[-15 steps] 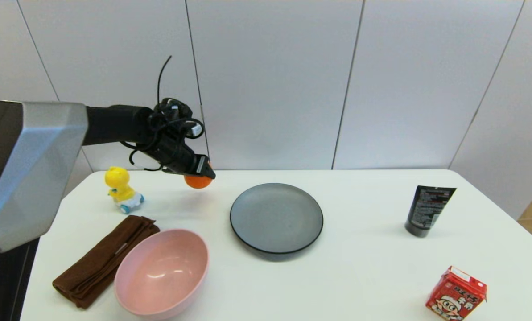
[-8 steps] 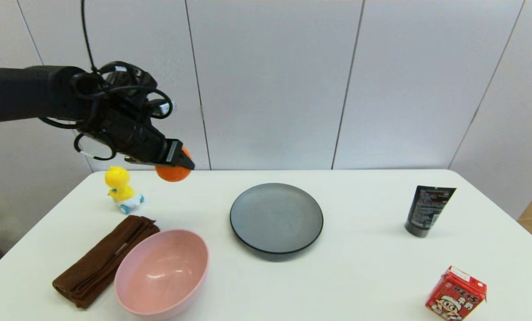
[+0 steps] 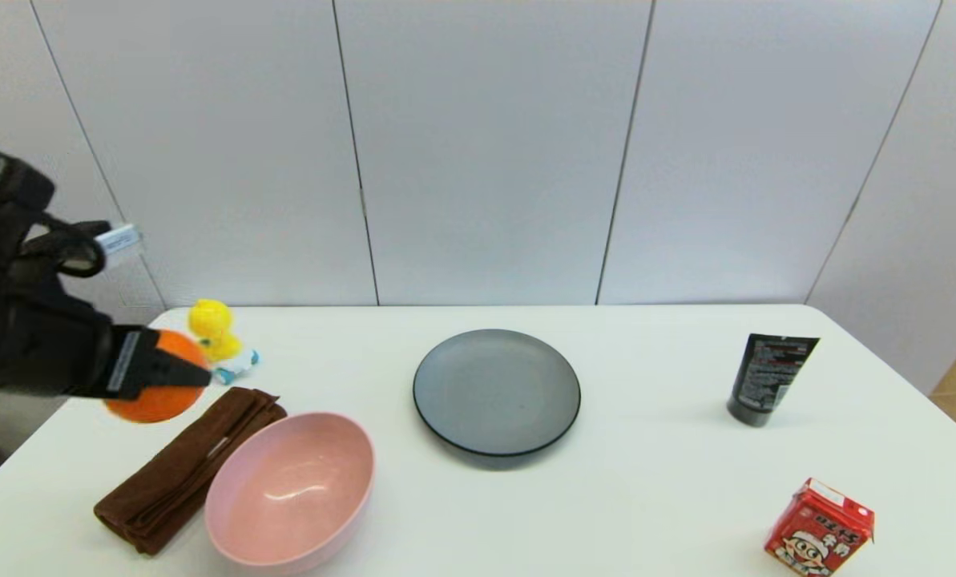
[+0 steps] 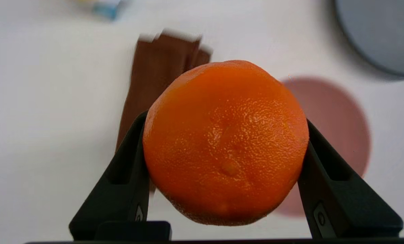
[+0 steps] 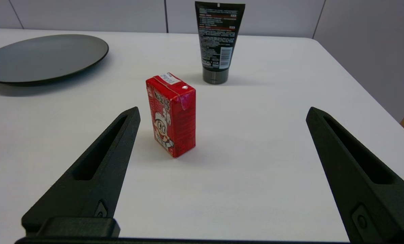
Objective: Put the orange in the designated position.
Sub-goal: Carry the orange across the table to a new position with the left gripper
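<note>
Half done, by my reading: the orange (image 3: 155, 389) is gripped in the left claw (image 3: 165, 377) and hangs above the table (image 3: 654, 481) at about nine o'clock, beside the duck (image 3: 215, 336) and cloth (image 3: 181, 465). Lowering and release remain. Right claw (image 5: 218, 169) sits wide, idle.

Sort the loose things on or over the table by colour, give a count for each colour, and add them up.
Orange: 1, the orange, held in the left gripper
Yellow: 1, toy duck
Brown: 1, cloth
Pink: 1, bowl
Grey: 1, plate
Black: 1, tube
Red: 1, carton
Total: 7
</note>
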Controlling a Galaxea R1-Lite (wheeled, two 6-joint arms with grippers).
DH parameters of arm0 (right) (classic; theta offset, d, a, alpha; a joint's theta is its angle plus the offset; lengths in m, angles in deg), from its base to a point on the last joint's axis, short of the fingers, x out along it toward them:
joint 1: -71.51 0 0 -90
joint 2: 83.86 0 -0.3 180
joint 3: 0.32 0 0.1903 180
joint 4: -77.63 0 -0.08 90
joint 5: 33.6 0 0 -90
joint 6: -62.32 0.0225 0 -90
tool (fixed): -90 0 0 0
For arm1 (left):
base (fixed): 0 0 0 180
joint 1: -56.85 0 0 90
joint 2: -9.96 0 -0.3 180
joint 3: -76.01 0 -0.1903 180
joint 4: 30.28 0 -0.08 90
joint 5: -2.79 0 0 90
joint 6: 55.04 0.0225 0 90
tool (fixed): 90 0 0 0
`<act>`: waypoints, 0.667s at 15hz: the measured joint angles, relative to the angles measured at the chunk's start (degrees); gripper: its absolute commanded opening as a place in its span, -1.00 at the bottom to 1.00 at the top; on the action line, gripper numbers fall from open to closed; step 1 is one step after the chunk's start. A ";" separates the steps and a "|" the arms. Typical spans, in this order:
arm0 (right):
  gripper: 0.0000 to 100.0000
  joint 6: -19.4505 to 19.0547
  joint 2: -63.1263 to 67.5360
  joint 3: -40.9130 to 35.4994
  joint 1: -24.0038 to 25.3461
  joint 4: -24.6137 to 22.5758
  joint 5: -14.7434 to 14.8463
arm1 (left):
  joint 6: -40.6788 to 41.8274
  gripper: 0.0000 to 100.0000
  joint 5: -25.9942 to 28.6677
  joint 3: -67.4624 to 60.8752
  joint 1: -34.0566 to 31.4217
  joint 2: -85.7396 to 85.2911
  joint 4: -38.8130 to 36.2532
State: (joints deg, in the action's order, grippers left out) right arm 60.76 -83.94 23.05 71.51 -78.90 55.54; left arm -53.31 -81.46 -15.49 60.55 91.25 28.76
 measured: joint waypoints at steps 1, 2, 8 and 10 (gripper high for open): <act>1.00 0.00 0.00 0.00 0.00 0.00 0.00 | 0.00 -1.00 -0.06 -4.22 -2.38 -3.80 -0.23; 1.00 0.02 0.00 0.00 0.00 0.00 0.01 | -0.09 -1.00 -0.11 -8.08 -4.79 -7.23 -0.45; 1.00 0.00 0.00 0.00 0.00 0.00 0.01 | -0.69 -1.00 -0.17 -22.28 -12.95 -15.64 -10.31; 1.00 0.00 0.00 0.00 0.00 0.00 0.01 | -1.16 -1.00 -0.17 -22.97 -13.39 -14.69 -10.62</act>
State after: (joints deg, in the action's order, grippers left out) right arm 60.76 -83.94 23.05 71.51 -78.90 55.55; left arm -54.47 -81.63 -38.45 47.16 76.56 18.14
